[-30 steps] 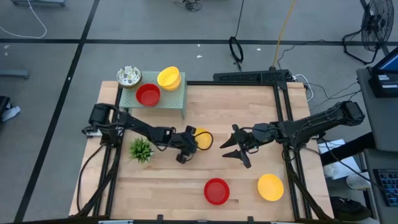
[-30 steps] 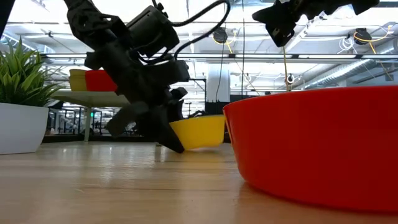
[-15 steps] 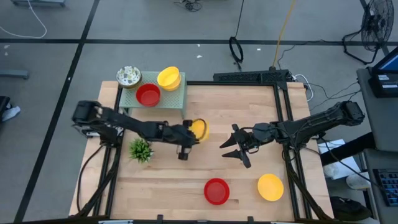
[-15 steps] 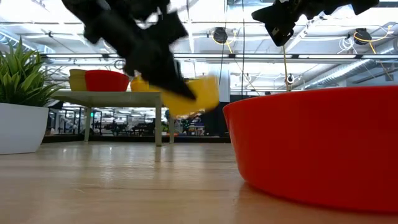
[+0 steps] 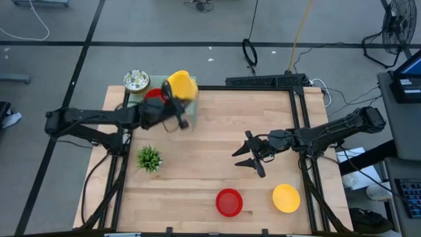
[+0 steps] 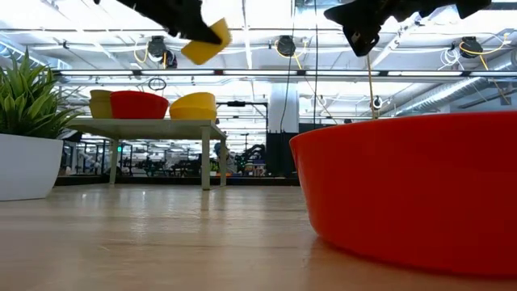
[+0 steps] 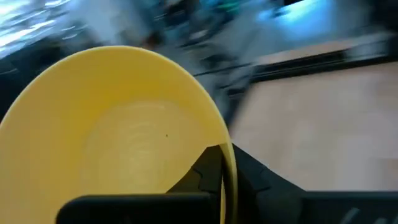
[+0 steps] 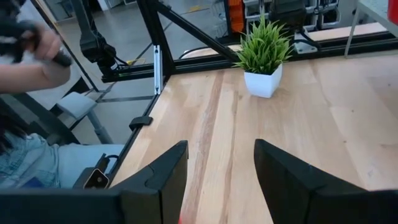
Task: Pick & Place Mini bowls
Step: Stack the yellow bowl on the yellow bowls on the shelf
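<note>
Looking down from the high view, you have the left gripper [image 5: 172,110] over the pale green rack [image 5: 189,105] at the tabletop's far left corner, fingers closed on the rim of a plain yellow bowl [image 5: 182,86]. It is held above the rack, presumably to go down on the yellow bowl already there. A red bowl [image 5: 153,95] sits on the rack beside it and a speckled white bowl [image 5: 135,80] at the rack's far left end. Two more wait near the tabletop's near edge: a red one [image 5: 229,202] and a yellow one [image 5: 286,197] toward the near right corner. Your right gripper [image 5: 249,158] hovers partly open and empty, right of centre. The small plant [image 5: 149,158] stands near the left edge.

From the low view, the carried bowl [image 6: 204,43] hangs tilted, high above the rack's stacked yellow bowl [image 6: 193,106]. The near red bowl's smooth, glossy wall [image 6: 404,186] fills the right.

Your left wrist view shows the shallow yellow dish [image 7: 118,137], smooth inside, one dark finger [image 7: 208,177] hooked over its thin rim.

Your right wrist view shows parted fingers [image 8: 160,177] with bare wood grain between them.
</note>
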Available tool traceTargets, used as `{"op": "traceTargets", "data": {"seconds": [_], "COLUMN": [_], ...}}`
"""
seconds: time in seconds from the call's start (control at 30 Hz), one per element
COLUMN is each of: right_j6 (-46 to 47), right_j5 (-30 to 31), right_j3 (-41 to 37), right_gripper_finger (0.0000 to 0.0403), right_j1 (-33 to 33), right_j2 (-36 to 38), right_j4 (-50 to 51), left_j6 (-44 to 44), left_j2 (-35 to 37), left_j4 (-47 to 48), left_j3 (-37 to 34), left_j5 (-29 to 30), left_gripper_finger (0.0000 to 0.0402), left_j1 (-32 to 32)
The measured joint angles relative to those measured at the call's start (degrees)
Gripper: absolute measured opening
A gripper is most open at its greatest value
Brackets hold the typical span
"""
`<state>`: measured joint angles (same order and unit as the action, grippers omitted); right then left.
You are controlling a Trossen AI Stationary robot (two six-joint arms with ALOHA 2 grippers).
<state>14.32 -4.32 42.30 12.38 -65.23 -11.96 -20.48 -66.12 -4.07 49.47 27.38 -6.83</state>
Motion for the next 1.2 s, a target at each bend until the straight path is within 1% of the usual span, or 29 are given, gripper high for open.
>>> {"op": "traceTargets", "data": {"seconds": [0.03,0.1,0.2,0.3,0.4,0.5,0.53,0.6,0.73,0.87,0.97,1.03,1.2], "right_j6": [-0.47,-0.97,-1.98,-2.01,-2.01,-2.01,-2.01,-2.01,-3.0,-4.22,-4.98,-4.98,-4.98], "right_j5": [0.0,0.0,0.0,0.02,0.02,0.0,0.02,0.0,0.02,0.02,0.02,0.02,0.02], "right_j3": [0.0,0.0,0.0,0.0,0.0,0.0,0.0,0.0,0.0,0.0,0.0,0.0,0.0], "right_gripper_finger": [0.0171,0.0171,0.0171,0.0171,0.0171,0.0171,0.0171,0.0171,0.0171,0.0171,0.0171,0.0171,0.0171], "right_j1": [0.0,0.0,0.0,0.0,0.0,0.0,0.0,0.0,-0.01,0.0,0.0,-0.02,0.0], "right_j2": [0.0,0.0,0.0,-0.01,-0.02,-0.02,-0.02,-0.02,-0.02,-0.04,-0.04,-0.04,-0.04], "right_j4": [-0.05,-0.08,-0.1,-0.1,-0.1,-0.1,-0.1,-0.08,0.1,0.23,0.23,0.23,0.21], "left_j6": [-0.2,0.0,1.25,1.74,2.17,2.65,2.68,2.7,2.71,3.0,3.19,3.22,3.04], "left_j2": [0.57,1.07,0.43,-1.43,-3.32,-5.25,-5.78,-6.57,-6.72,-6.57,-6.57,-6.57,-6.57], "left_j4": [0.59,2.27,5.16,6.36,6.09,6.11,6.15,5.98,4.6,4.24,7.07,9.45,11.55], "left_j3": [0.0,0.0,0.0,0.0,0.0,0.0,0.0,0.0,0.0,0.0,0.0,0.0,0.0], "left_j5": [1.14,1.51,0.67,-0.6,-3.65,-9.48,-11.14,-12.34,-10.92,-10.91,-10.96,-10.97,-11.0], "left_gripper_finger": [0.0015,0.0014,0.0006,0.001,0.0017,0.0008,0.0006,0.0008,0.0023,0.0018,0.0007,0.0007,0.0038], "left_j1": [-1.73,-5.68,-11.01,-15.4,-18.65,-21.03,-21.63,-22.48,-23.64,-24.45,-24.79,-24.81,-24.77]}}
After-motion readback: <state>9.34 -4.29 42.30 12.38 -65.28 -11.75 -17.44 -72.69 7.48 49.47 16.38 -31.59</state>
